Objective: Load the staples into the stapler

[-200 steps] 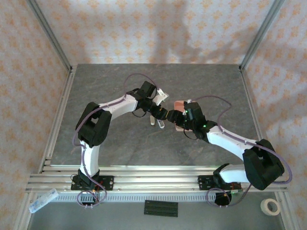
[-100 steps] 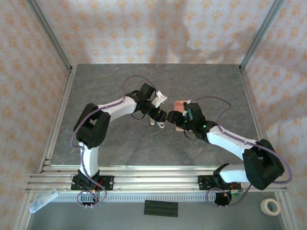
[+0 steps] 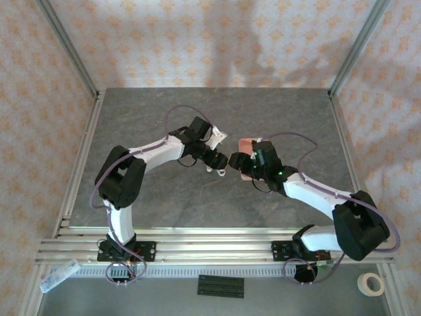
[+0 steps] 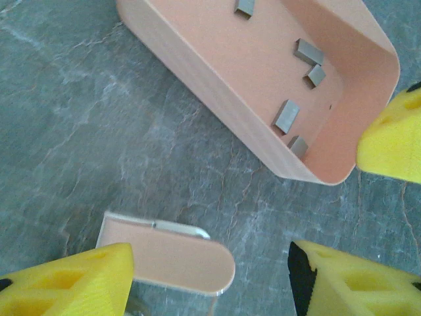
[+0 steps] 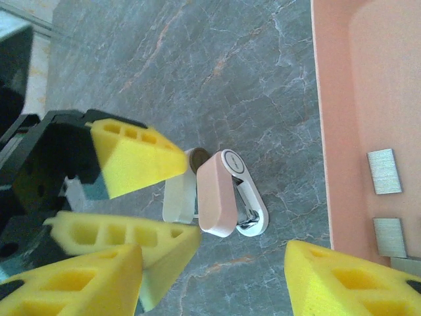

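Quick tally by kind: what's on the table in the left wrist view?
staples, all in the tray: 5
tray: 1
stapler: 1
Total: 7

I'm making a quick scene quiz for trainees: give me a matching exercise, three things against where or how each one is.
Things:
1. staples
2. stapler
3. left gripper

States:
A. open, holding nothing
B. lying on the table beside the tray
C. loose inside the tray

Pairs: 1-C, 2-B, 3-A
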Tool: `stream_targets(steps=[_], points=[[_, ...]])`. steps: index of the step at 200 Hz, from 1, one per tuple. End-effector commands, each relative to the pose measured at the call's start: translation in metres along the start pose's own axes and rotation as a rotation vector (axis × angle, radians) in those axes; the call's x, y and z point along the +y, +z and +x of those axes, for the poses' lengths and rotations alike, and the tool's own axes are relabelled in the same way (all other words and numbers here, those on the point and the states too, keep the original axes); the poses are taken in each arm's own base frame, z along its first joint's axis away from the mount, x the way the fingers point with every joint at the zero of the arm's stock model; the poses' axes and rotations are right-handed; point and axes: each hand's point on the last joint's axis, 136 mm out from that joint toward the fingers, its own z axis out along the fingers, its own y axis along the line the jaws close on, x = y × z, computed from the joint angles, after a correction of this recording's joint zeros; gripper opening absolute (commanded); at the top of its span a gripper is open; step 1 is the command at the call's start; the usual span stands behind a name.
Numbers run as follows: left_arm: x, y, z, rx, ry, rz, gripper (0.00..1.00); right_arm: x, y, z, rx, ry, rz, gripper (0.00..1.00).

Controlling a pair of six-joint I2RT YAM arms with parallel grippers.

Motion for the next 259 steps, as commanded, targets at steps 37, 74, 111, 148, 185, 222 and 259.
stream_targets(steps=[37,74,111,148,185,222,259], points=[[0.009,-0.058,-0.024,-0.263,-0.154,-0.134,0.65,0.003,0.011,-0.016,-0.038,0.005,0.009,0.59],[0.034,-0.075,-0.004,-0.308,-0.250,-0.215,0.65,0.008,0.020,-0.015,-0.014,0.013,-0.012,0.58],[0.049,-0.083,0.014,-0.319,-0.316,-0.285,0.65,0.011,0.028,-0.015,0.005,0.020,-0.022,0.57],[0.060,-0.087,0.026,-0.342,-0.373,-0.325,0.64,0.012,0.037,-0.013,0.037,0.027,-0.022,0.55],[0.064,-0.087,0.029,-0.345,-0.387,-0.337,0.64,0.009,0.046,-0.008,0.066,0.040,-0.009,0.53],[0.066,-0.087,0.031,-0.342,-0.390,-0.345,0.64,0.003,0.053,-0.002,0.093,0.051,0.003,0.52],[0.066,-0.086,0.032,-0.337,-0.391,-0.343,0.64,0.002,0.058,0.003,0.116,0.053,0.002,0.47]])
